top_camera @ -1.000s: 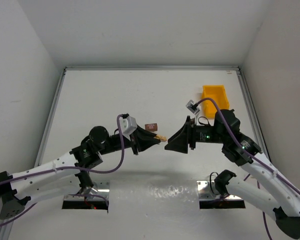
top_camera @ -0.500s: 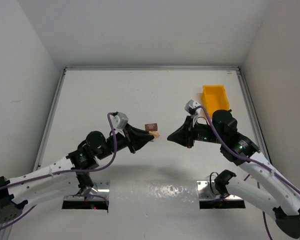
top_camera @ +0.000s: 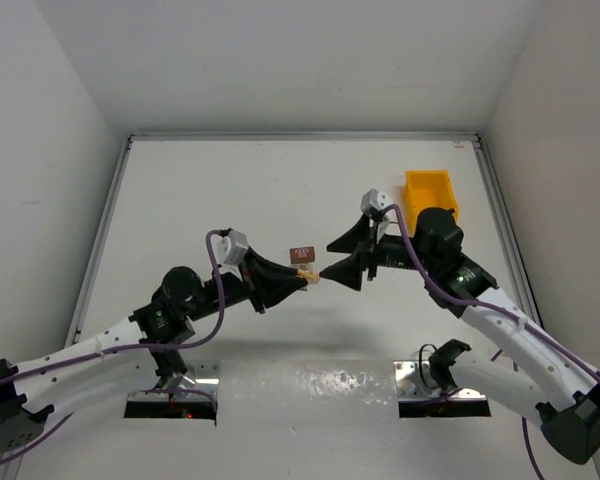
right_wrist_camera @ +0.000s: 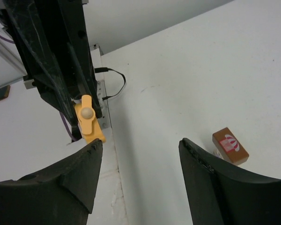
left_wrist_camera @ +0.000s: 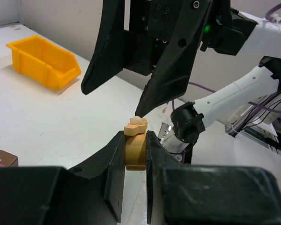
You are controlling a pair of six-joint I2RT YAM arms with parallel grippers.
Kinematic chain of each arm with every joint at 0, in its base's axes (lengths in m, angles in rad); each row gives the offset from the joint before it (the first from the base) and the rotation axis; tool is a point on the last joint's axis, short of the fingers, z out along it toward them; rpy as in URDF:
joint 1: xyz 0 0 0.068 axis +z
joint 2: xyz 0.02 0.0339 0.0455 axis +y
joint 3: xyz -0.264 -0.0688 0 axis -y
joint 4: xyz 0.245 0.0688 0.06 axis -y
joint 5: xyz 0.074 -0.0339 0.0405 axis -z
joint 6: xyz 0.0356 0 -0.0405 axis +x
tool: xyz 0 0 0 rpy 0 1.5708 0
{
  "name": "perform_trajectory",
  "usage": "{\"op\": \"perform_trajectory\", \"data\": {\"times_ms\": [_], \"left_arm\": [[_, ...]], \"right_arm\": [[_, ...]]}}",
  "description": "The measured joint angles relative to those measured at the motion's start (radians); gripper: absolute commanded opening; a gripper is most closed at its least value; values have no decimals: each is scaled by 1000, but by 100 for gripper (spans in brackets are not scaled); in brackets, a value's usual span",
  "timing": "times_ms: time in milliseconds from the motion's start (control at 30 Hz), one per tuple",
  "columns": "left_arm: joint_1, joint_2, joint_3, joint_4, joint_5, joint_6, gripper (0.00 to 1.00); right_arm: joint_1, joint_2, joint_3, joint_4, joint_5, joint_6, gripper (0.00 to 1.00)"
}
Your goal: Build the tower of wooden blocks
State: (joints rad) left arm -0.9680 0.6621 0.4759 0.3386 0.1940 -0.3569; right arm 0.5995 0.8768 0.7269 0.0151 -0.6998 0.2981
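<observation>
The pale tan block [left_wrist_camera: 135, 143], an irregular piece with a rounded knob on top, is off the worktop [top_camera: 280, 190], grasped between the fingers of your left hand [top_camera: 305, 281] near the middle of the top view. Your right hand [top_camera: 325, 260], at the block's 3 o'clock, was already part open half a second ago. Now its jaws stand a little wider and its lower tip has come right up to the block, so I judge a hand-over is being lined up, not yet made. The dark brown block [top_camera: 302, 256] lies on the worktop just at 11 o'clock, with nothing stacked on it. The yellow bin [top_camera: 430, 192] sits well apart at 2 o'clock; nothing shows inside it.
</observation>
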Motion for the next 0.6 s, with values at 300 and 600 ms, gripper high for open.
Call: {"op": "perform_trajectory", "data": {"times_ms": [300,600], "left_arm": [[27,55,0,42,32,-5,0],[27,92,3,43,16,-16,0]], "right_arm": [[-16,64,0,122,-163,46,60],[-13,-19,-3,86,-183,22,59]]}}
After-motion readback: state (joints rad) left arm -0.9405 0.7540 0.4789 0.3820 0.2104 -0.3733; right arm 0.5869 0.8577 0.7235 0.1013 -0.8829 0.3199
